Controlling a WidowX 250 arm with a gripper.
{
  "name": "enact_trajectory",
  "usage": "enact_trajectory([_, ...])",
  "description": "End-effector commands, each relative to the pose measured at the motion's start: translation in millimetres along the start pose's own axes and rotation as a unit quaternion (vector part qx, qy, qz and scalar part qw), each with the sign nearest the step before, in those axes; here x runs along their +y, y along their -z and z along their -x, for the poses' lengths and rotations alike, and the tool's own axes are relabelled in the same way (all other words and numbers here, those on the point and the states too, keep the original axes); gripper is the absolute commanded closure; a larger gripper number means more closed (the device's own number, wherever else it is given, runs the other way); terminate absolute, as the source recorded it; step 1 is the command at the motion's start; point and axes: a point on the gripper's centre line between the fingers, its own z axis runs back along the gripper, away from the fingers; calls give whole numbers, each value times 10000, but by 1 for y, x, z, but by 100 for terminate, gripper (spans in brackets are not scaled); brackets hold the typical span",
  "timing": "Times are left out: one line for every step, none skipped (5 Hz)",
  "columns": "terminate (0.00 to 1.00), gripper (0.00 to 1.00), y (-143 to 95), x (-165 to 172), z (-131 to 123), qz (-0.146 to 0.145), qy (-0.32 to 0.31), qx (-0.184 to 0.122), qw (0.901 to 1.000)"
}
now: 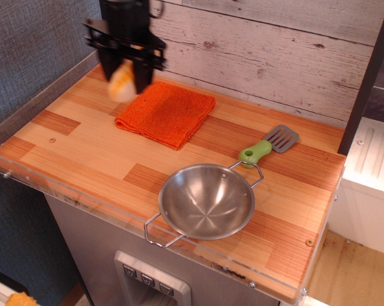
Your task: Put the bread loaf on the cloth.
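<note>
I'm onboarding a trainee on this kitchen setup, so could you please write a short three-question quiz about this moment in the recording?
1. True or false: the bread loaf is lying flat on the cloth.
2. Multiple choice: what does the tool grip? A) the spatula B) the bread loaf C) nothing
3. Short answer: which item sits nearest the counter's front edge?

Key:
1. False; the tool holds it in the air above the cloth's back-left corner.
2. B
3. The steel bowl.
</note>
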Motion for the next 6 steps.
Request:
enact_trajectory([0, 100, 6, -13, -6, 68, 165, 40, 9998])
enact_trajectory([0, 0, 7, -13, -3, 20, 104, 100, 9999])
enact_trajectory([0, 0, 2, -12, -1, 19, 161, 17, 9999])
enact_trajectory([0, 0, -14, -13, 4, 42, 229, -138, 9996])
enact_trajectory([0, 0, -38, -17, 19, 270, 115, -351, 9990])
enact_trajectory([0, 0, -45, -20, 31, 628, 201, -441, 9969])
